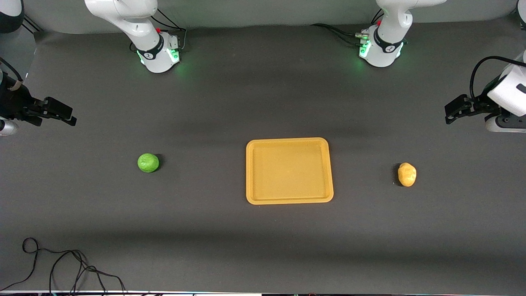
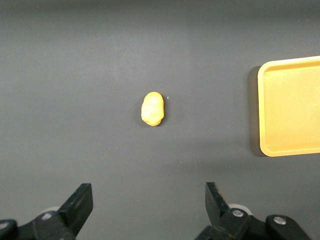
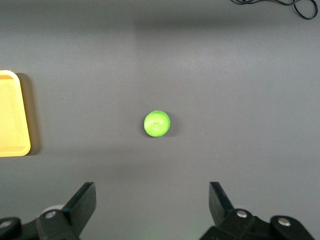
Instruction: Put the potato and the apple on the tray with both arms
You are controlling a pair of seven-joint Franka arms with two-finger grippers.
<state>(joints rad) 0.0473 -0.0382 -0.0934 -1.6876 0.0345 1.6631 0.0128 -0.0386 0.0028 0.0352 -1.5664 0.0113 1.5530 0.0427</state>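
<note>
The tray (image 1: 289, 170) lies flat near the middle of the table (image 1: 263, 230), with nothing on it. The apple (image 1: 148, 163) sits on the bare table well apart from the tray, toward the right arm's end. The potato (image 1: 407, 174) sits on the bare table well apart from the tray, toward the left arm's end, and a little nearer to the front camera than the apple. The tray is between the two.

The right gripper (image 1: 70, 118) hangs in the air at the right arm's end of the table, over bare table and away from the apple. In the right wrist view its two fingers (image 3: 82, 202) stand wide apart with nothing between them, and the apple (image 3: 157, 123) shows on the table below with an edge of the tray (image 3: 15, 120) off to one side.

The left gripper (image 1: 448, 115) hangs in the air at the left arm's end, over bare table and away from the potato. In the left wrist view its fingers (image 2: 80, 202) are also spread wide and hold nothing; the potato (image 2: 152, 108) lies on the table below, with a corner of the tray (image 2: 265, 110) at the edge.

A loose black cable (image 1: 61, 267) curls on the table near the front camera, at the right arm's end.
</note>
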